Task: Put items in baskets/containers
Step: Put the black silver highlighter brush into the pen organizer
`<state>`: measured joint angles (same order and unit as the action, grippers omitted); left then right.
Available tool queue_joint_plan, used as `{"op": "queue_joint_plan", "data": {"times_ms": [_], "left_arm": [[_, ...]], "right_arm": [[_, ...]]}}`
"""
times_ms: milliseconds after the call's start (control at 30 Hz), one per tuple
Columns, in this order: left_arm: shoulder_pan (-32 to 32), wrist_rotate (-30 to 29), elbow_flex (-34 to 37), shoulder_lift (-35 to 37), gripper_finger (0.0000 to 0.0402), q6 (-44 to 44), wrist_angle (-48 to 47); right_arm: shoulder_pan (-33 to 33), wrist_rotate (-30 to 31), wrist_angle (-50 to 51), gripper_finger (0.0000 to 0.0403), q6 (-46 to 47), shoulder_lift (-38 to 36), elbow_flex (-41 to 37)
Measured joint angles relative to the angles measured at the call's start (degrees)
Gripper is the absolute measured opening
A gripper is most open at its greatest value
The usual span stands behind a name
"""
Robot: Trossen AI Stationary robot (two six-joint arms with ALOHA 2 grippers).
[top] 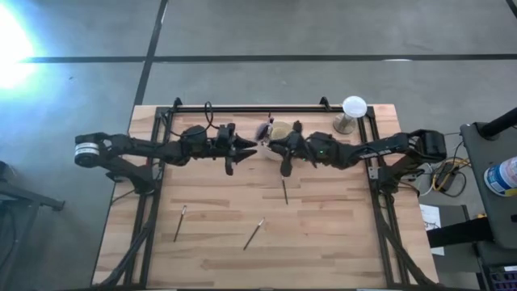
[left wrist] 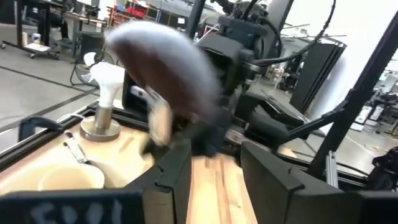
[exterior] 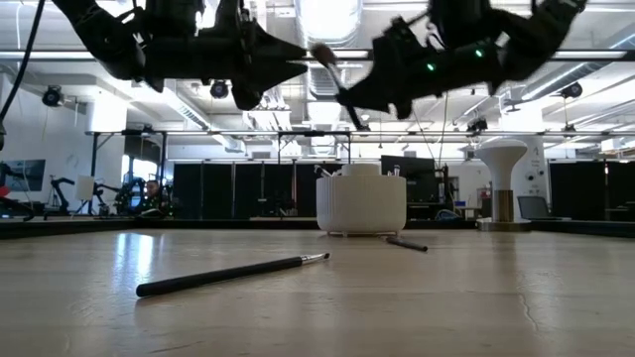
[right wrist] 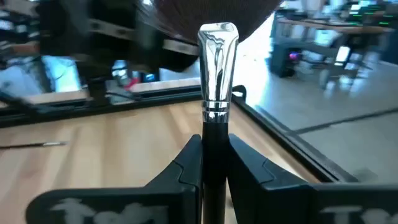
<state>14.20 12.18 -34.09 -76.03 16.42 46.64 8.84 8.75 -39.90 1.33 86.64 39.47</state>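
My right gripper (top: 279, 147) (right wrist: 215, 163) is shut on a black-handled brush with a silver ferrule and a fluffy dark head (exterior: 322, 54), raised above the round cream holder (top: 279, 129) (exterior: 360, 203). My left gripper (top: 245, 149) (left wrist: 214, 171) hovers open just left of that head, at the same height, holding nothing. The holder stands on its base near the table's far edge. Three thin brushes lie flat on the wood: one (top: 179, 223), one (top: 254, 234) (exterior: 233, 275), one (top: 284, 191) (exterior: 407, 243). My right gripper pinches the brush's black handle (right wrist: 214, 140) between its two fingers, just below the silver ferrule (right wrist: 217, 68). The handle runs across the fingers and the head sticks out past the fingertips. The brush is lifted clear and tilted, head uppermost, its tail end (exterior: 353, 121) pointing down.
A white globe on a grey stand (top: 353, 109) (left wrist: 106, 93) sits at the table's far right corner. A black frame rail (top: 266, 108) runs along the far edge and down both sides. The near half of the table holds only the loose brushes.
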Motion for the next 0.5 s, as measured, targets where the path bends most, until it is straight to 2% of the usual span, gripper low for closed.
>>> {"op": "queue_joint_plan", "data": {"times_ms": [100, 300, 500], "left_arm": [[0.09, -0.23, 1.07, 0.00, 0.0133, -0.45, 0.02], [0.07, -0.21, 2.58, 0.00, 0.0135, -0.79, 2.84], [0.07, -0.23, 2.58, -0.03, 0.0135, -1.62, 2.86]], "right_arm": [[1.87, 2.08, -5.41, 0.0040, 1.13, -2.03, -5.68], [6.99, 2.38, -20.50, 0.0040, 3.00, -5.48, -17.79], [11.08, 2.09, -27.16, 0.0040, 4.29, -5.26, -22.91]]}}
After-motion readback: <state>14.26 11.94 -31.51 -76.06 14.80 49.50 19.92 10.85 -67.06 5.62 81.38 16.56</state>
